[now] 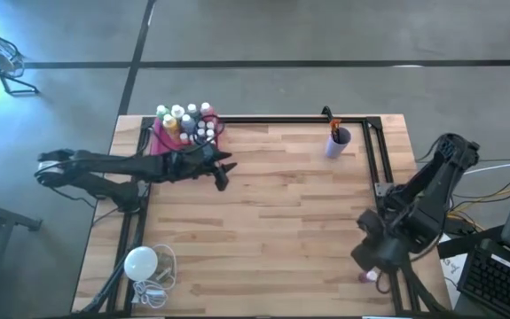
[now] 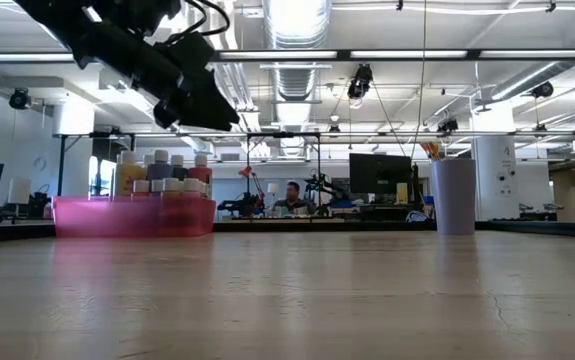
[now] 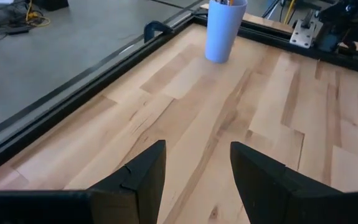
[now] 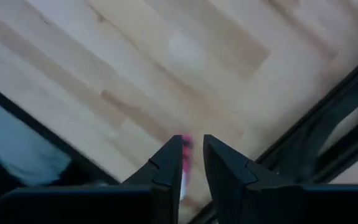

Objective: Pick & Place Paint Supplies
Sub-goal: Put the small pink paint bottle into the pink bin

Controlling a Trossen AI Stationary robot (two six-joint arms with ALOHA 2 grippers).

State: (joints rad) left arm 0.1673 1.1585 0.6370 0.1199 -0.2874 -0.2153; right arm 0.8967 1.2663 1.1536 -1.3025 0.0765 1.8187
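A small pink paint bottle (image 4: 183, 163) lies below the narrowed, empty fingers of the right end effector (image 4: 193, 168) at the worktop's (image 1: 281, 204) near right corner — the left end effector (image 3: 197, 177), gaping and empty, is held beside the pink tray (image 1: 161, 142) of paint bottles (image 1: 188, 122).
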